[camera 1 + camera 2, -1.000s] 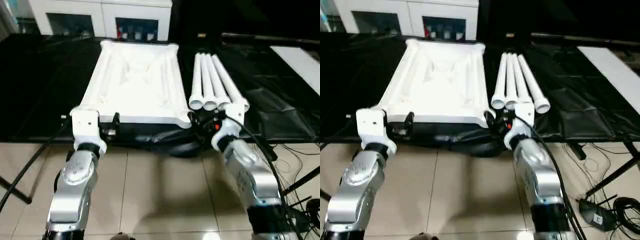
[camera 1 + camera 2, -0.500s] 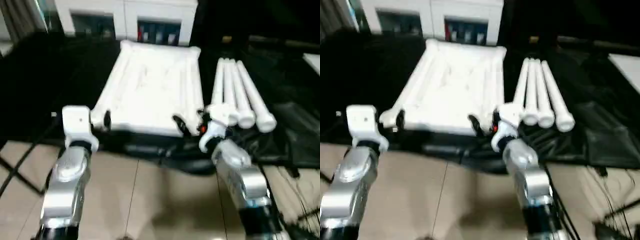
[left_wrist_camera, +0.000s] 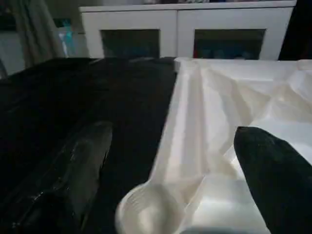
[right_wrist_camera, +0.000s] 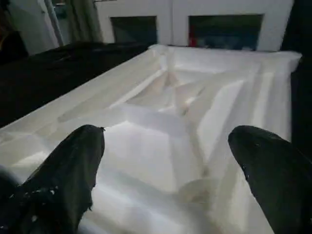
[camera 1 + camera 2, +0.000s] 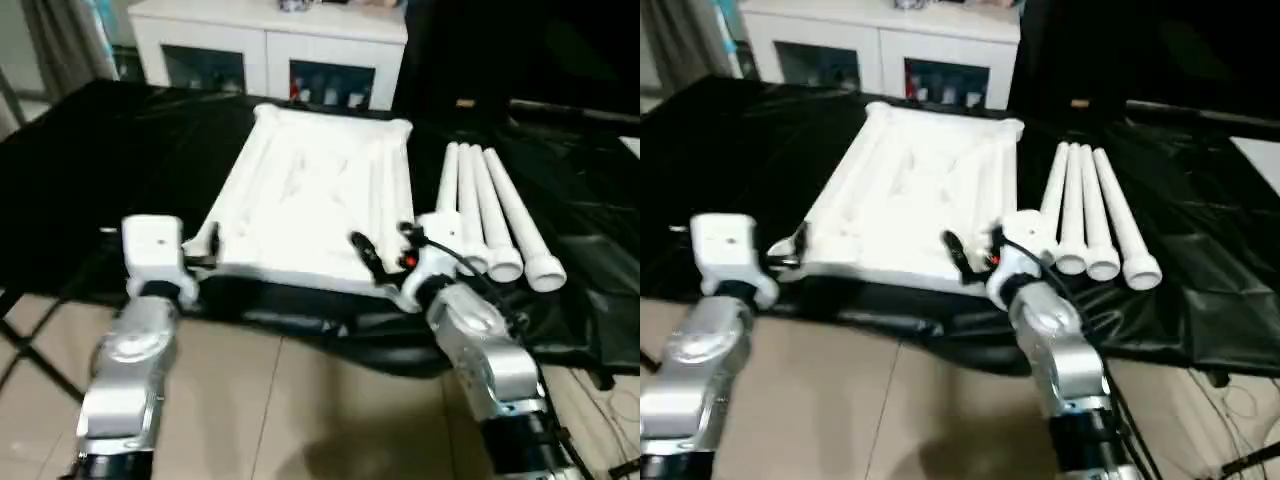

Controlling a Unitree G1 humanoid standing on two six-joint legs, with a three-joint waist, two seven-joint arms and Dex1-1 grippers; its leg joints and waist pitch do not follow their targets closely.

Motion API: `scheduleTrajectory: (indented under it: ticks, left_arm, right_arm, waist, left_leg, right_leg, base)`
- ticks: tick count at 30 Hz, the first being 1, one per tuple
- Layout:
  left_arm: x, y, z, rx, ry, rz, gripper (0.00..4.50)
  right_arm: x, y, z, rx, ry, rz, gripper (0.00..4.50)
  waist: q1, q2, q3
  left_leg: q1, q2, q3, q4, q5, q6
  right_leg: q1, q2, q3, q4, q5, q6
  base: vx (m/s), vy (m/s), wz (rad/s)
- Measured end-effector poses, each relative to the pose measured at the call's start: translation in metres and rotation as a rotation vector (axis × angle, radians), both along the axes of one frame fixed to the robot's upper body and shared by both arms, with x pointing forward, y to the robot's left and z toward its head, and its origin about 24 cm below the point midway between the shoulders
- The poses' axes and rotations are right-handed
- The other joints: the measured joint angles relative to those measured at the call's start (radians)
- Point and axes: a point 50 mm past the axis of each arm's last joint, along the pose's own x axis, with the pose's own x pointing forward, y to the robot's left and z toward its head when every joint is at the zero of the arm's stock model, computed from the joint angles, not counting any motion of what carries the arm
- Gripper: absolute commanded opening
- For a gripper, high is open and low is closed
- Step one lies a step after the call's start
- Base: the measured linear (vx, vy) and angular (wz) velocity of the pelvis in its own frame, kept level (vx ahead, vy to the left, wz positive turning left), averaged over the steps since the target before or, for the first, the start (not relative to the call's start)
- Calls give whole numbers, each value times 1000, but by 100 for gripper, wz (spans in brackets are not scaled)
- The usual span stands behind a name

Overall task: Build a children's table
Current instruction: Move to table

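Black fingers of the right gripper (image 5: 382, 247) are spread wide over the near right corner of the white tabletop (image 5: 320, 190), nothing held. The left gripper (image 3: 192, 185) is likewise spread wide at the near left corner. Four legs (image 5: 490, 215) lie just beside the tabletop on black sheeting (image 5: 90, 170).

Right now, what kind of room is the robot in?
Probably an indoor workroom or lab set up for building furniture. A white cabinet with glass doors stands at the back, black sheeting covers the work surface, and the floor is pale tiles with cables lying about.
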Motion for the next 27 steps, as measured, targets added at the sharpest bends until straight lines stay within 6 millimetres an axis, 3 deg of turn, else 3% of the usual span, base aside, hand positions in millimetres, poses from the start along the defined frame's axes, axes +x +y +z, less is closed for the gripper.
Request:
scheduleTrajectory:
  ticks: [1,2,3,4,5,6,7,8,9,10,11,12,13,14,15,16,17,18,19,20,21,22,23,24,25,26,27]
  left_arm:
    - [1,-1,1,-3,-3,-4,445]
    - [1,-8,-1,-21,1,-23,445]
    - [2,-16,-1,-26,2,-55,445]
    - [2,-20,-2,-27,5,-70,445]
    - [2,-19,-2,-26,4,-67,445]
    - [2,-17,-1,-24,1,-64,445]
    - [2,-16,0,-23,-2,-62,445]
    - [1,-12,-1,-17,4,-50,445]
    - [1,-6,-2,-16,7,-28,445]
    - [1,-3,-2,-12,9,-20,445]
    - [2,-4,-1,-13,6,-21,445]
    - [2,-4,-1,-14,5,-22,445]
    - [2,-4,-1,-14,7,-22,445]
    - [2,-4,-2,-15,9,-22,445]
    - [2,-4,-2,-15,8,-23,445]
    - [3,-6,-1,-18,3,-30,445]
    - [4,-13,-2,-29,5,-48,445]
    - [4,-19,-3,-32,9,-74,445]
    - [4,-21,-4,-31,13,-83,445]
    - [4,-21,-3,-27,12,-85,445]
    - [5,-21,-2,-23,8,-90,445]
    - [5,-19,-1,-16,6,-89,445]
    - [5,-18,-1,-13,6,-91,445]
    - [5,-18,-1,-11,7,-93,445]
    - [3,-16,-4,-8,15,-92,445]
    - [1,-12,-7,-1,28,-82,445]
    - [1,-9,-8,7,34,-79,445]
  right_arm:
    - [0,-3,0,-10,-3,-8,450]
    - [0,-10,-1,-20,-1,-29,450]
    - [0,-16,-2,-28,2,-45,450]
    - [0,-22,-3,-30,5,-72,450]
    - [1,-23,-2,-28,4,-77,450]
    - [1,-21,-1,-23,-2,-75,450]
    - [1,-19,0,-18,-8,-72,450]
    - [1,-14,-1,-5,-3,-65,450]
    - [1,-3,1,7,-10,-27,450]
    - [0,4,4,13,-19,-3,450]
    - [0,4,4,12,-23,-3,450]
    - [0,3,5,9,-24,-7,450]
    - [1,1,4,7,-23,-13,450]
    - [1,1,5,7,-25,-13,450]
    - [0,1,4,8,-23,-13,450]
    - [0,-3,4,1,-22,-22,450]
    - [0,-9,1,-6,-14,-39,450]
    - [0,-14,1,-13,-13,-54,450]
    - [1,-19,1,-13,-14,-75,450]
    - [1,-21,2,-13,-16,-83,450]
    - [0,-23,2,-14,-19,-89,450]
    - [0,-22,3,-11,-20,-90,450]
    - [-1,-22,2,-11,-18,-91,450]
    - [-1,-22,2,-12,-18,-90,450]
    - [-2,-22,0,-11,-12,-91,450]
    - [-4,-16,-3,-2,-2,-77,450]
    - [-5,-11,-2,7,-4,-62,450]
  waist:
    - [-1,-22,-7]
    - [2,-16,-4]
    - [9,-6,-4]
    - [22,-1,-6]
    - [30,7,-8]
    - [38,25,-12]
    - [42,50,-14]
    - [41,56,-11]
    - [29,48,-13]
    - [25,45,-16]
    - [24,44,-16]
    - [22,41,-17]
    - [22,34,-15]
    - [26,12,-15]
    - [27,-6,-10]
    - [29,-34,-9]
    - [46,-24,-3]
    - [61,-18,5]
    - [70,-18,8]
    - [64,-17,6]
    - [63,-13,3]
    - [62,-3,3]
    - [62,9,1]
    - [62,33,3]
    - [61,47,6]
    - [53,52,8]
    - [44,45,4]
  left_leg:
    - [-1,-10,6,6,-9,8]
    - [-3,-7,8,25,-25,40]
    - [-23,-2,2,65,-33,75]
    - [-54,-3,-3,118,-32,72]
    - [-74,0,-7,119,-27,63]
    - [-92,15,-9,83,-16,47]
    - [-96,37,-9,29,36,19]
    - [-86,43,-12,36,36,15]
    - [-82,30,-16,35,30,20]
    - [-75,26,-18,35,21,26]
    - [-68,22,-17,34,15,28]
    - [-62,17,-12,34,9,27]
    - [-47,13,19,29,0,23]
    - [-23,15,61,22,-9,14]
    - [1,16,112,15,-17,3]
    - [30,23,158,29,-37,-17]
    - [38,30,148,53,-65,9]
    - [45,16,105,85,-81,27]
    - [36,-13,53,127,-81,25]
    - [9,-35,15,152,-77,20]
    - [-22,-47,-6,159,-66,0]
    - [-60,-45,-26,143,-52,-13]
    - [-83,-32,-35,111,-44,-23]
    - [-92,-11,-42,66,-14,-10]
    - [-88,8,-40,62,38,0]
    - [-78,7,-39,53,25,6]
    - [-73,3,-39,45,24,7]
  right_leg:
    - [13,-10,16,-11,17,79]
    - [26,-2,20,-19,9,75]
    - [33,5,21,-30,7,73]
    - [46,9,22,-44,6,71]
    - [60,14,19,-56,5,70]
    - [71,26,9,-66,2,70]
    - [84,41,-10,-71,-5,72]
    - [85,43,-15,-46,-25,60]
    - [61,37,-15,10,-41,29]
    - [23,37,-9,85,-50,35]
    - [-6,37,-10,106,-51,51]
    - [-34,35,-9,107,-44,69]
    - [-73,24,-8,97,-30,82]
    - [-92,12,-9,77,-15,66]
    - [-98,-5,-9,32,4,38]
    - [-88,3,30,26,71,26]
    - [-72,41,63,24,62,25]
    - [-54,68,87,15,61,21]
    - [-38,99,122,1,63,17]
    - [-27,104,121,-11,65,15]
    - [-21,107,114,-19,67,9]
    - [-12,113,100,-23,61,7]
    - [-5,124,90,-24,53,8]
    - [6,134,67,-26,46,11]
    - [19,135,48,-26,34,21]
    - [20,118,29,-16,16,16]
    - [8,98,13,27,-11,7]
  base:
    - [120,-37,15]
    - [120,-37,15]
    - [123,-30,11]
    - [150,6,1]
    - [150,6,1]
    - [162,24,-3]
    - [187,77,1]
    - [187,77,1]
    - [205,73,4]
    - [167,32,2]
    - [167,32,2]
    - [130,35,-1]
    - [135,-6,-18]
    - [135,-6,-18]
    - [141,-87,-45]
    - [155,-150,-36]
    - [155,-150,-36]
    - [180,-115,-42]
    - [164,-65,-59]
    - [164,-65,-59]
    - [122,-28,-18]
    - [104,18,13]
    - [104,18,13]
    - [115,61,10]
    - [139,113,-5]
    - [139,113,-5]
    - [155,106,-3]
